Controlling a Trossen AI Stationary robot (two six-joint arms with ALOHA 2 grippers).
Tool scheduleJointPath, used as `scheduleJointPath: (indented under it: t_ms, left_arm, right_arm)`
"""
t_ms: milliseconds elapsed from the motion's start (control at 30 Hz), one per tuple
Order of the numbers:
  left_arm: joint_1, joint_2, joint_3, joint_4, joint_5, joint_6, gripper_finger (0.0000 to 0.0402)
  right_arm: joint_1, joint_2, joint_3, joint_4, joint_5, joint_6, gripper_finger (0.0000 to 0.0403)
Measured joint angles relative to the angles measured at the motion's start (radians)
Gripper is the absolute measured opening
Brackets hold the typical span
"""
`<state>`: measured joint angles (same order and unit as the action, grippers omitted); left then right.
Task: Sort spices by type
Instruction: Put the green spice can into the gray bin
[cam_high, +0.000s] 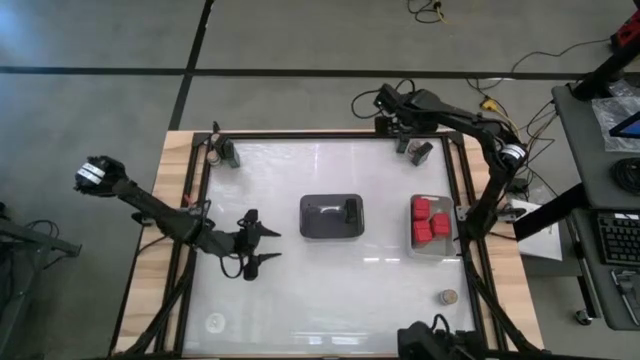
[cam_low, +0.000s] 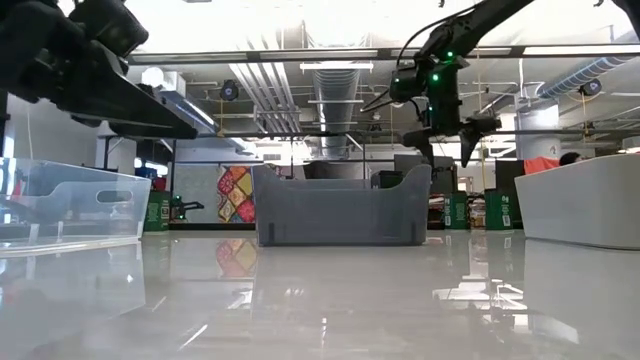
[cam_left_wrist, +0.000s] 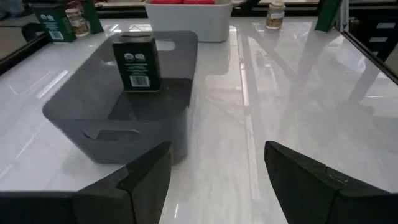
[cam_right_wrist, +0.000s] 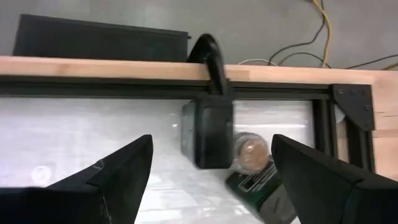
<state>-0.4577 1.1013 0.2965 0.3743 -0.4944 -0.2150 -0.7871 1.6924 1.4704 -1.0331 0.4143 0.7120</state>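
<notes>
Sorting had partly progressed: we saw red blocks (cam_high: 428, 220) gathered in one white tray (cam_high: 420, 248), a tan-topped jar (cam_high: 449, 297) loose near the desk's (cam_high: 300, 300) corner, both grippers' jaws apart.

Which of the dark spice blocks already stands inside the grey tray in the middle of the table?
The dark block standing upright in the grey tray ahead of the left claw. The other dark blocks sit at the table's far corners, outside any tray.

hidden: dark block (cam_right_wrist: 258, 186) cut by frame edge | tan jar (cam_right_wrist: 249, 154) blurred
</notes>
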Motion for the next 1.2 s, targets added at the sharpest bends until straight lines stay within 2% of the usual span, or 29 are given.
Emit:
scheduleJointPath:
  t_ms: [100, 333, 567, 733, 933, 1200]
  left_arm:
    - [0.048, -0.024, -0.004, -0.004, 0.041, 0.029, 0.0239]
    - [0.109, -0.07, -0.005, -0.049, 0.059, 0.074, 0.0239]
    - [0.12, -0.11, -0.005, -0.068, 0.072, 0.1, 0.0239]
    - [0.12, -0.123, -0.005, -0.091, 0.071, 0.094, 0.0239]
    - [0.12, -0.122, -0.005, -0.095, 0.07, 0.094, 0.0239]
    - [0.12, -0.122, -0.005, -0.095, 0.061, 0.102, 0.0239]
  right_arm:
    - [-0.022, 0.002, 0.0, 0.006, -0.04, -0.025, 0.0329]
    - [-0.059, 0.039, -0.005, 0.021, -0.127, -0.06, 0.0327]
    - [-0.115, 0.074, -0.014, 0.027, -0.137, -0.078, 0.0297]
    - [-0.145, 0.105, -0.014, 0.051, -0.182, -0.123, 0.0275]
    - [-0.16, 0.14, -0.014, 0.111, -0.23, -0.155, 0.0249]
    - [-0.161, 0.13, -0.015, 0.074, -0.241, -0.137, 0.0201]
